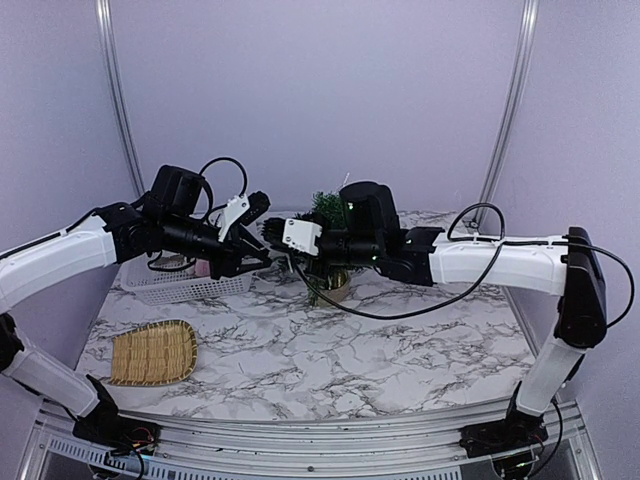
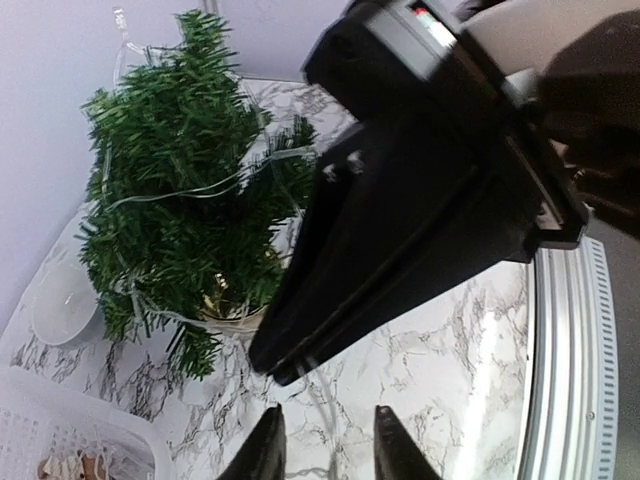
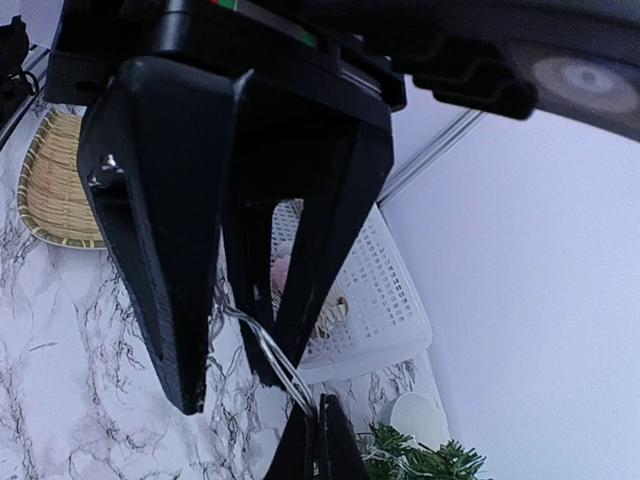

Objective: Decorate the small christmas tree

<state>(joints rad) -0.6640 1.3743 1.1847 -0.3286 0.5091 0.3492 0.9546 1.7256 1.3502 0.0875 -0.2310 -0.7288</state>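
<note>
At about seven o'clock on the marble table [image 1: 380, 350] lies a woven tray [image 1: 152, 352], and at ten o'clock sits a white basket [image 1: 185, 288]. Over the basket's right end hangs the left gripper [image 2: 325, 448], its jaws spread and gripping nothing. Just to its right, the right gripper [image 3: 318, 440] has its fingers pressed together, pinching a clear wire [image 3: 270, 350] (thin, easy to miss) that also drapes over the small christmas tree [image 2: 185, 200]. The tree stands upright in its tan pot [image 2: 235, 318] at twelve o'clock, partly behind the right wrist. A white bowl [image 2: 62, 305] sits near it.
</note>
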